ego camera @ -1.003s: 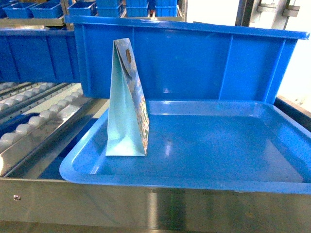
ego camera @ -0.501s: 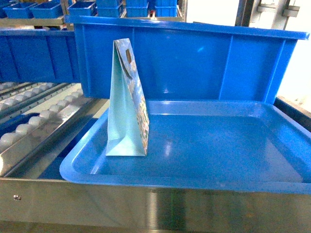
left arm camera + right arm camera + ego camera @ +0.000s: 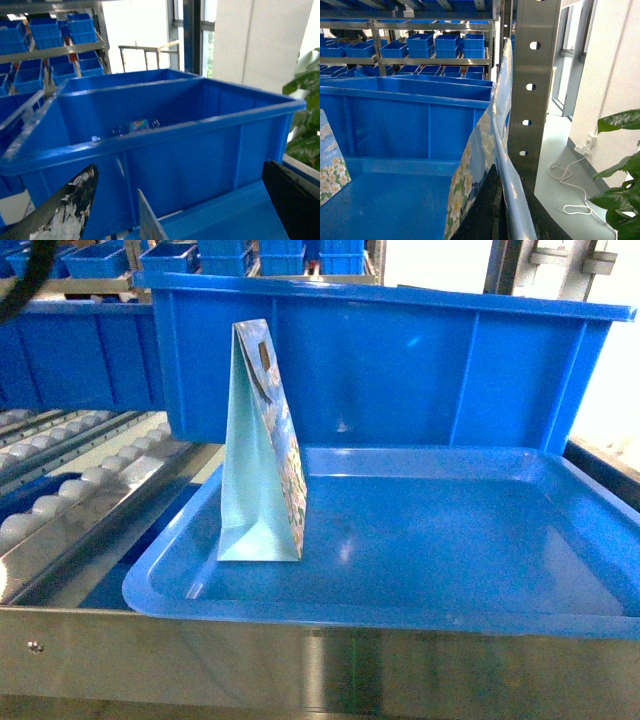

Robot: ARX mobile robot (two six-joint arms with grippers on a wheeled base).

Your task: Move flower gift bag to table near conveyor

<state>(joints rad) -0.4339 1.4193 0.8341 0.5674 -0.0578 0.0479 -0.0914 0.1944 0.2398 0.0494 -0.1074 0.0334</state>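
Observation:
A flower gift bag (image 3: 262, 455) with a pale mint side stands upright at the left of a blue tray (image 3: 420, 605); neither gripper shows in the head view. Its thin top edge (image 3: 149, 221) rises between the wide-apart fingers of my open left gripper (image 3: 180, 170), touching neither. In the right wrist view this bag (image 3: 331, 160) stands at the left edge, while my right gripper (image 3: 507, 200) is shut on a second flower gift bag (image 3: 482, 150). The conveyor (image 3: 75, 490) of white rollers runs along the left. The table is partly in view.
A deep blue bin (image 3: 400, 370) stands right behind the tray. A steel rail (image 3: 320, 665) crosses the front. A steel post (image 3: 537, 85) rises beside the held bag. Shelves of blue bins (image 3: 425, 47) fill the background. A potted plant (image 3: 620, 165) stands at the right.
A dark curved piece has come into the top left corner of the head view. The standing bag and the tray have not moved.

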